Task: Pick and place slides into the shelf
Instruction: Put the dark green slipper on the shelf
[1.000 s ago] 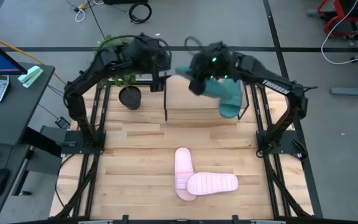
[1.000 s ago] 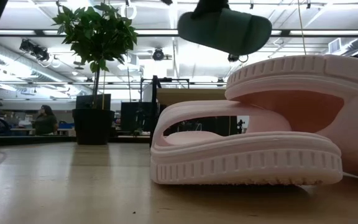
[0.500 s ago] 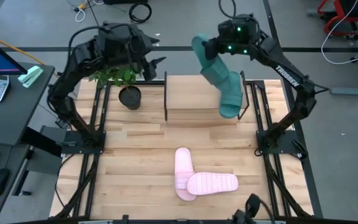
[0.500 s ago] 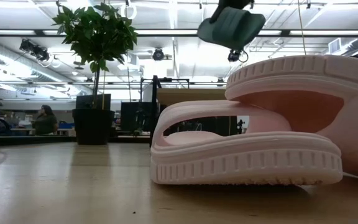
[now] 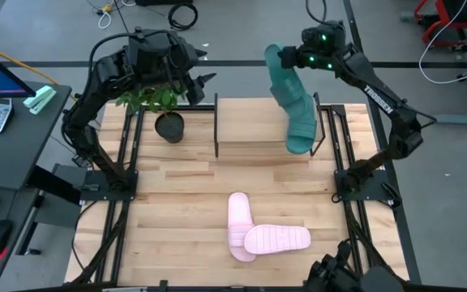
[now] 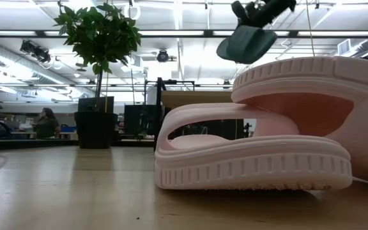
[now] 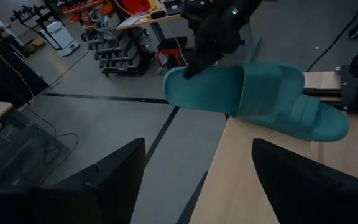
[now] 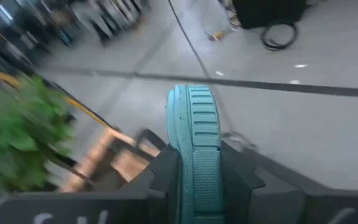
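- Over the last second the right pincer (image 5: 286,58) has swung from above the middle of the shelf (image 5: 254,126) out toward its far right corner, carrying a teal slide (image 5: 284,81) with it; the left arm has pulled back toward the plant (image 5: 148,96).
- The right pincer is clamped on that slide's end (the right wrist view shows a finger on either side of the ribbed sole), holding it high in the air above the shelf's far edge.
- Just below and nearer, a second teal slide (image 5: 302,134) lies on the shelf's plank top at its right end; in the high view the two overlap, so I cannot tell whether they touch.
- The left pincer (image 5: 203,79) hangs by the plant, off the shelf's left far corner, its fingers spread and empty.
- Farther out, two pink slides (image 5: 264,237) lie on the worktop (image 5: 169,211) near its front edge, one lying across the other.
- Progress, as I judge it: one slide placed, one in hand, the pink pair untouched, so roughly a quarter done.
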You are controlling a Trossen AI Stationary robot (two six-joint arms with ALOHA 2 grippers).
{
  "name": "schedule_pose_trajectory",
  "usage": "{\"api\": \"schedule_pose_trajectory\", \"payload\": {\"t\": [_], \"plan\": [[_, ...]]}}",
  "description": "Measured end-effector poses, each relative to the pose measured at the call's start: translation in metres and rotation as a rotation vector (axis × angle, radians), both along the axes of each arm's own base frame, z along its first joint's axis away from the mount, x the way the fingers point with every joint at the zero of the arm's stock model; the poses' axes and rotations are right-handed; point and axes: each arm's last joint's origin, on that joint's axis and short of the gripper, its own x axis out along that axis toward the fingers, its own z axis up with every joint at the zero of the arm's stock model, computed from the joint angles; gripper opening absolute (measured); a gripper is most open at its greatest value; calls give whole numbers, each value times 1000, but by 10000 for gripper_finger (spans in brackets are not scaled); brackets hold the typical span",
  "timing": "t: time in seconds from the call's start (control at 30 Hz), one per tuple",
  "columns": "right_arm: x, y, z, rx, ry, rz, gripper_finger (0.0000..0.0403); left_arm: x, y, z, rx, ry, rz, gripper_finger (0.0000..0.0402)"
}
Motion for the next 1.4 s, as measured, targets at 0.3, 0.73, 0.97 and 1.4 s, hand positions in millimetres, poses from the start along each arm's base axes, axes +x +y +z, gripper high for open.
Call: {"api": "schedule_pose_trajectory", "payload": {"t": [0.3, 0.73, 0.97, 1.4], "plan": [[-18, 28, -72, 117, -376, -122, 85, 0, 0, 0, 2, -6, 0, 297], [-14, 58, -131, 134, -509, -273, 85, 2, 1, 4, 15, -41, 0, 297], [-14, 58, -131, 119, -492, -268, 84, 2, 1, 4, 16, -40, -1, 298], [-14, 58, -137, 158, -445, -279, 84, 2, 1, 4, 17, -40, -1, 298]]}}
